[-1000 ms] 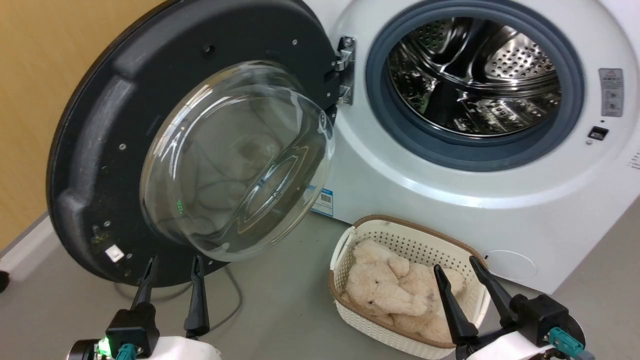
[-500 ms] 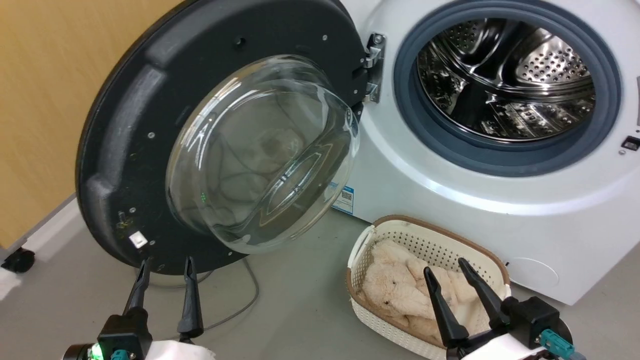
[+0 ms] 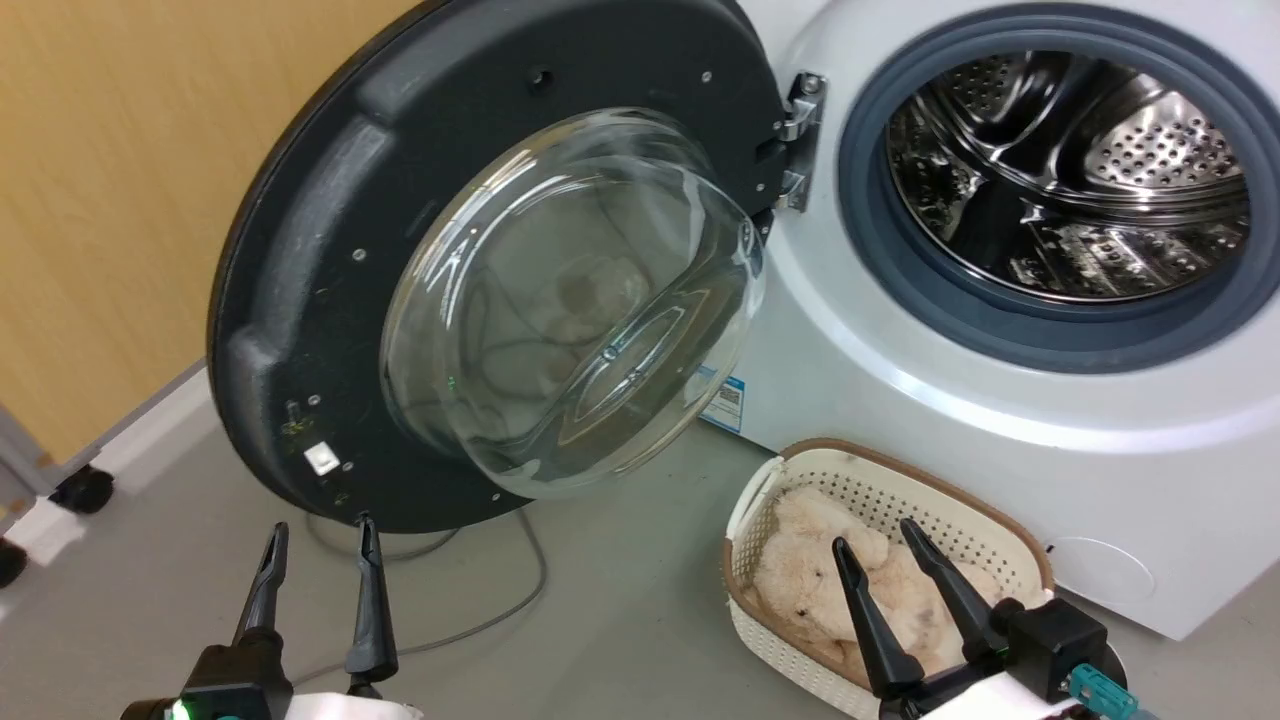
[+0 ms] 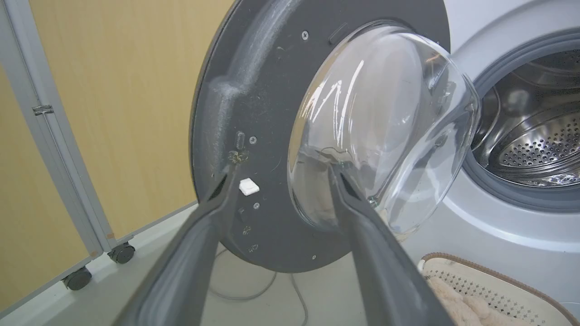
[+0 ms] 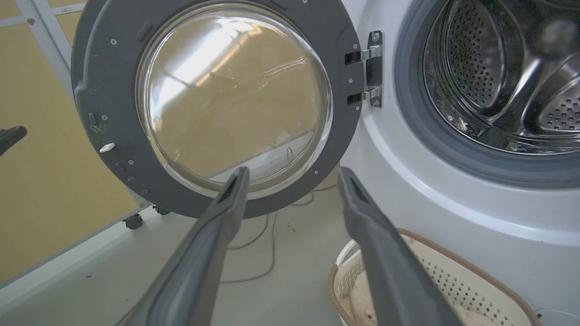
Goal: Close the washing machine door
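The washing machine door (image 3: pixel 320 240) stands wide open to the left of the drum. It has a matte black inner rim and a bulging clear glass bowl (image 3: pixel 570 300), and hangs on a metal hinge (image 3: pixel 800 140). My left gripper (image 3: pixel 321 527) is open low on the floor side, just below the door's bottom rim and apart from it. In the left wrist view the door (image 4: pixel 253 99) fills the space ahead of the open left gripper (image 4: pixel 283 172). My right gripper (image 3: pixel 874 535) is open above the basket. In the right wrist view the right gripper (image 5: pixel 293 172) points at the door (image 5: pixel 108 81).
A white basket (image 3: pixel 1005 545) with a cream plush toy (image 3: pixel 800 580) sits on the floor in front of the machine. The steel drum (image 3: pixel 1070 180) lies inside a grey rubber ring (image 3: pixel 870 240). A grey cable (image 3: pixel 500 610) runs under the door. A wheeled wooden partition (image 3: pixel 110 200) stands left.
The whole head view has shifted, so the camera has turned left; the door and machine sit further right in the picture. Both grippers stay open and empty. The door's swing looks unchanged.
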Robot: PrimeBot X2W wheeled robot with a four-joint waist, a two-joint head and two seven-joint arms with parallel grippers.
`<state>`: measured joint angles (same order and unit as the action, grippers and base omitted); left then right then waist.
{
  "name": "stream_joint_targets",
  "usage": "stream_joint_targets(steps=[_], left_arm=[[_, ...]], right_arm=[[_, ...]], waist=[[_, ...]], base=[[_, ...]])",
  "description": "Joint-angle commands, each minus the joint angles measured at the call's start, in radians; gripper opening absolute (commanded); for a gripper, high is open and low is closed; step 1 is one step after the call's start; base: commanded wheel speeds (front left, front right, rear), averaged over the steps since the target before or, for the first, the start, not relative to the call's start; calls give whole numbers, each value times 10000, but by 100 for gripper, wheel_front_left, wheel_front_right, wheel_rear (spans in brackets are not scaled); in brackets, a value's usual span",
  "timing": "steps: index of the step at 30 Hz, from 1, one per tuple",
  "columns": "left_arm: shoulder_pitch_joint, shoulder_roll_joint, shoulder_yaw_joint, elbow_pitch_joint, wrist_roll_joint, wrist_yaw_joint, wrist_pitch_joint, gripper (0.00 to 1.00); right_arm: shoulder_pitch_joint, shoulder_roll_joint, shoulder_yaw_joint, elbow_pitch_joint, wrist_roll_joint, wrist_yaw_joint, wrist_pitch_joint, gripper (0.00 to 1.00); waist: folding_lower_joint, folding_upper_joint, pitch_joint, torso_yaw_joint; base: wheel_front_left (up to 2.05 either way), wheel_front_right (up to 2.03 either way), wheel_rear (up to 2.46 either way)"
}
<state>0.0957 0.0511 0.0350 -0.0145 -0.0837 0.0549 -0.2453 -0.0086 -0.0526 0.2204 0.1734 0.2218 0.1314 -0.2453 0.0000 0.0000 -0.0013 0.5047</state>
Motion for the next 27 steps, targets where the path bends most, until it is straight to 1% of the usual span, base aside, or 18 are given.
stream_joint_targets(steps=[1, 5, 14, 15, 16, 17, 20, 22, 27], left_arm=[[131, -9, 15, -54, -66, 63, -90, 100], [154, -9, 36, -94, -109, 127, -164, 100], [168, -9, 14, -149, -169, 219, -164, 100], [168, -9, 5, -159, -185, 215, -164, 93], [162, -9, -1, -185, -207, 207, -164, 34], [139, -9, 7, -244, -270, 204, -164, 0], [10, -9, 211, -547, -487, 202, -164, 0], [-151, 85, 427, -808, -335, 139, -164, 0], [-950, 724, 861, -1240, -132, -368, -164, 0]], right_arm=[[-115, 0, 51, 49, 99, -7, -90, 100], [-136, -13, 96, 91, 157, -7, -164, 100], [-136, -27, 57, 86, 143, -7, -164, 100], [-135, -30, 56, 88, 140, -7, -164, 100], [-134, -31, 55, 88, 139, -7, -164, 100], [-135, -35, 52, 85, 135, -7, -164, 100], [-148, -49, 35, 63, 111, -7, -164, 100], [-163, -81, 9, 34, 88, -7, -164, 100], [-110, -170, -187, -89, -36, -7, -164, 100]], waist=[[0, 0, 15, 53], [0, 0, 61, 213], [0, 0, 167, 234], [0, 0, 174, 235], [0, 0, 186, 236], [0, 0, 199, 238], [0, 0, 269, 242], [0, 0, 329, 243], [0, 0, 615, 247]], base=[[0, 0, 0], [0, 0, 0], [0, 0, 0], [0, 0, 0], [0, 0, 0], [0, 0, 0], [0, 0, 0], [0, 0, 0], [0, 0, 0]])
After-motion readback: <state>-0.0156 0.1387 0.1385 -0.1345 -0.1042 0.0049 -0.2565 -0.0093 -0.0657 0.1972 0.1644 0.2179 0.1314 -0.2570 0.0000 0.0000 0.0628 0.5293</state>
